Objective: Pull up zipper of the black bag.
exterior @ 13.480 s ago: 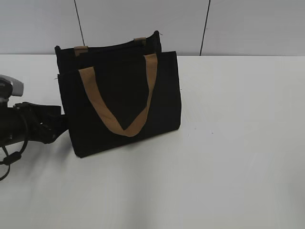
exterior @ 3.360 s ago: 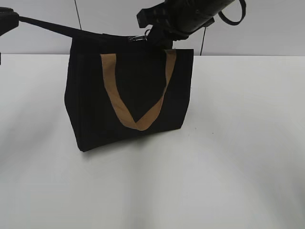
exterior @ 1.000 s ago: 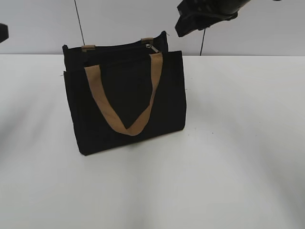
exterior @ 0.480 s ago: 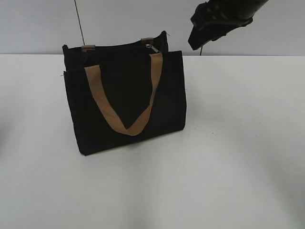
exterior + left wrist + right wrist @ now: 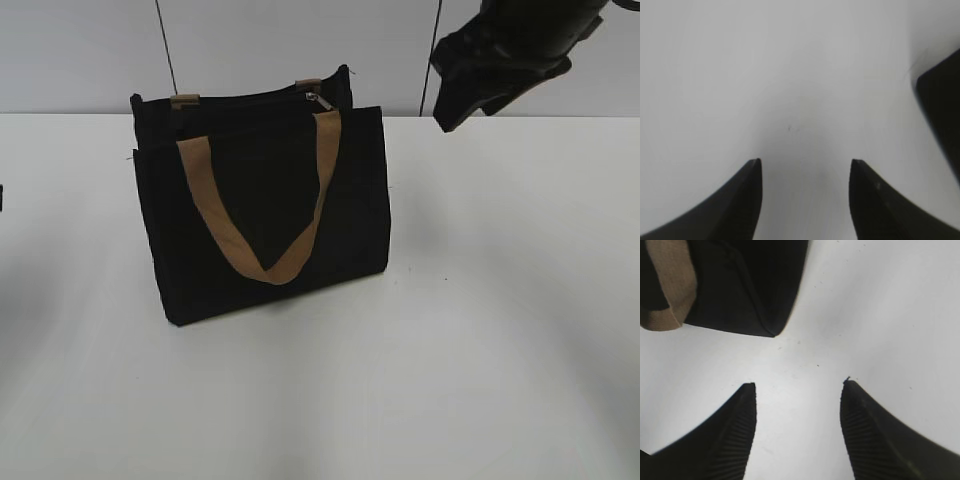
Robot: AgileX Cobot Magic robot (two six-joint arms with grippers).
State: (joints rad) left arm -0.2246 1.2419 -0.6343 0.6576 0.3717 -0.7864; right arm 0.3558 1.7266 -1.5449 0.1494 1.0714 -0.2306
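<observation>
Zipper sits at the black bag's right end; we hold both tools spread, clear.

A white table carries a single thing: the black bag. The bag stands upright on its base, left of the middle and toward the back edge of the table. A tan strap hangs down its front in a V. In the right wrist view, a bottom corner of the bag rests on the white top.
</observation>
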